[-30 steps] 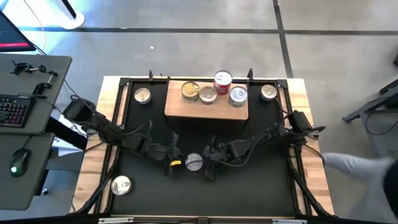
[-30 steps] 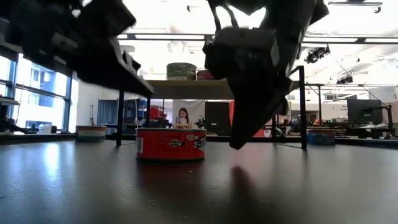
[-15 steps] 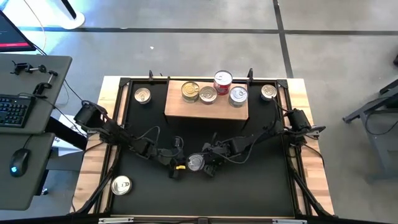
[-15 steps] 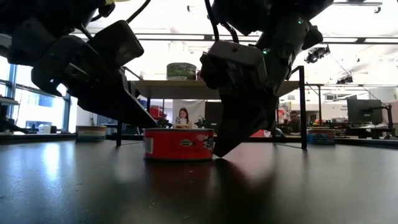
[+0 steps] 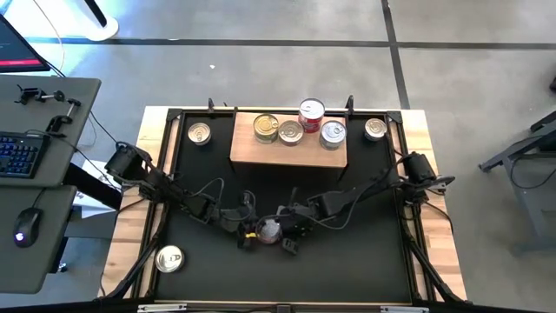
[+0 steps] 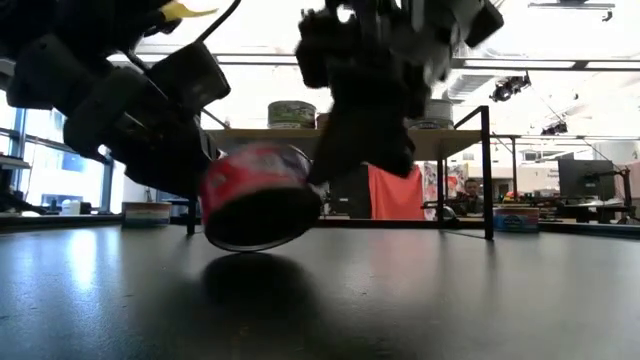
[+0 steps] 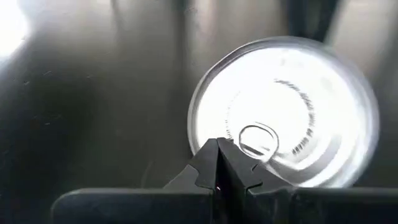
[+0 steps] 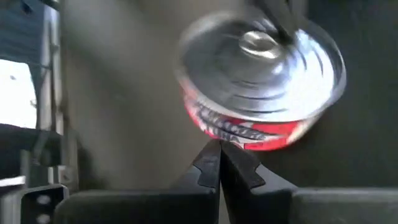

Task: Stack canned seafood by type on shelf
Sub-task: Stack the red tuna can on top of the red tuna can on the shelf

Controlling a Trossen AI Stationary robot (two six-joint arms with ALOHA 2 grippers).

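Observation:
A short red-sided tin with a silver lid (image 5: 268, 230) sits tipped between my two grippers near the middle of the black mat; the low view shows the tilted tin (image 6: 262, 196) with its underside facing the camera. My left gripper (image 7: 217, 147) is shut at the tin's left. My right gripper (image 8: 219, 148) is shut at its right. The wooden shelf (image 5: 252, 152) stands at the far side on thin black legs and carries several tins (image 5: 290, 132), one pair stacked (image 5: 311, 110). My left gripper has its shut fingertips (image 7: 209, 157) against the lid (image 7: 249, 140) close to the pull ring, coming from the table's left. My right gripper presses its shut fingertips (image 8: 212, 155) on the red side wall (image 8: 233, 132) from the right. The tin is tipped between them; I cannot tell whether its lower rim is on the mat.
Loose tins lie on the mat at the far left (image 5: 199, 133), the far right (image 5: 374, 129) and the near left corner (image 5: 168, 258). Cables trail along both arms. A desk with a keyboard (image 5: 17, 155) stands beyond the table's left edge.
Both grippers have closed in on the red tin, the left from the left and the right from the right. The tin stood flat on the mat; it has now tipped up at one side and shifted a little toward the table's left.

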